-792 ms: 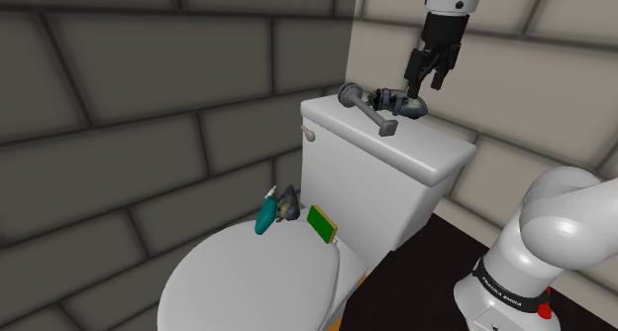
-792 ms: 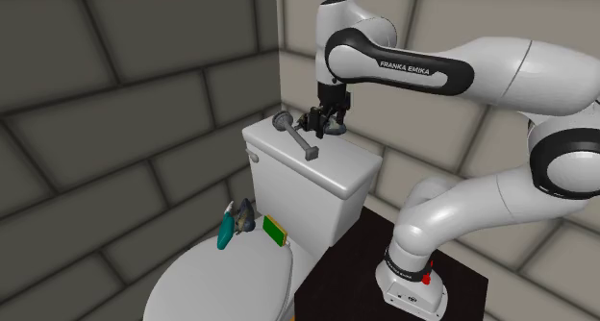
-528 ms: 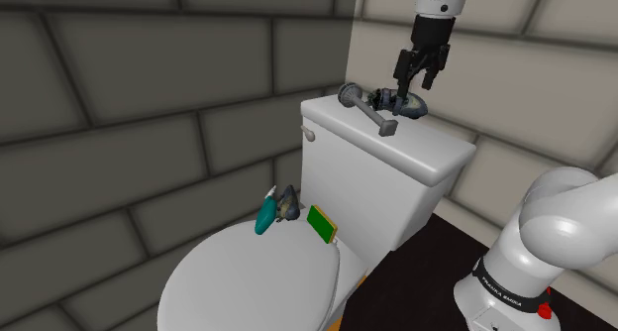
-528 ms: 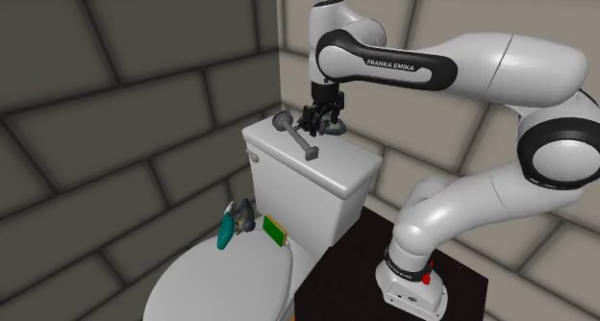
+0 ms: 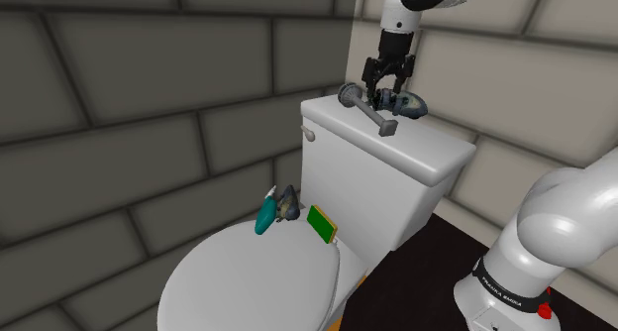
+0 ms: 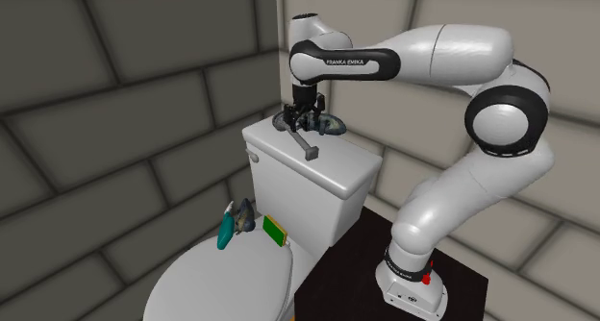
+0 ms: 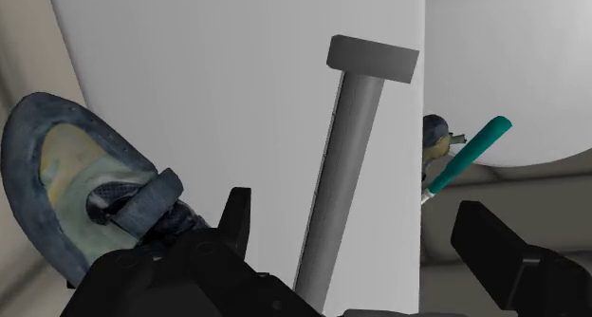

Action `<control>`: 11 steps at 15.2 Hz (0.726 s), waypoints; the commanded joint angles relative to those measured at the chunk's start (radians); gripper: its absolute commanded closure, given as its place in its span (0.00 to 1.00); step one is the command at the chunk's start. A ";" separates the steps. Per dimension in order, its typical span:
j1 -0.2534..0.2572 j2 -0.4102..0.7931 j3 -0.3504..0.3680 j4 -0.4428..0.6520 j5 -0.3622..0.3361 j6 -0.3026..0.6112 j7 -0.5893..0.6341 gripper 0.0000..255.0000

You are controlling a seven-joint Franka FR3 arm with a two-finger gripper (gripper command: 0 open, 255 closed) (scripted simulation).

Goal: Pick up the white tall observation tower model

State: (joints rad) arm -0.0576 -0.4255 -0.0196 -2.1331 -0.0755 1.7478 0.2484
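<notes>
The tower model (image 7: 346, 154) lay on its side on the toilet's tank lid (image 5: 421, 159). It was drawn mid-grey rather than white. It had a smooth round shaft with a flat square slab at one end and, in the shoulder view, a rounded disc-like head at the end nearer the wall. The finish looked matte and hard with no visible texture, and the material could not be told.

Over the last moments the gripper (image 5: 382, 84) had travelled from above the shoe toward the shoulder view's left and dropped lower. It now stood over the shaft, near the head end. In the wrist view its two black fingers were spread wide with the shaft running between them, nearer one finger than the other and touching neither. Nothing was grasped yet. The approach seemed nearly finished, and what remained was probably a short descent, a closing across the shaft and a lift. The round, slick shaft could roll or slip if it were caught off-centre.

Just beside the tower, on the wall side, sat a blue-grey shoe (image 7: 71, 173) with a pale insole and a strap. It looked rough and worn, and it lay close enough to one finger to be a possible snag. Well apart, down on the white closed toilet lid (image 5: 248, 279), lay a teal-handled tool (image 5: 265, 218) against a small greyish object (image 5: 288, 205). A flat green block (image 5: 321, 223) lay beside them.
</notes>
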 commanded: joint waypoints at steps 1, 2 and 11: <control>-0.010 0.077 -0.009 0.045 0.005 0.034 0.017 0.00; -0.014 0.112 -0.014 0.068 0.008 0.049 0.024 0.00; -0.031 0.252 -0.034 0.100 0.021 0.162 0.052 0.00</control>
State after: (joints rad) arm -0.0894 -0.1763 -0.0539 -2.0230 -0.0547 1.8957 0.2976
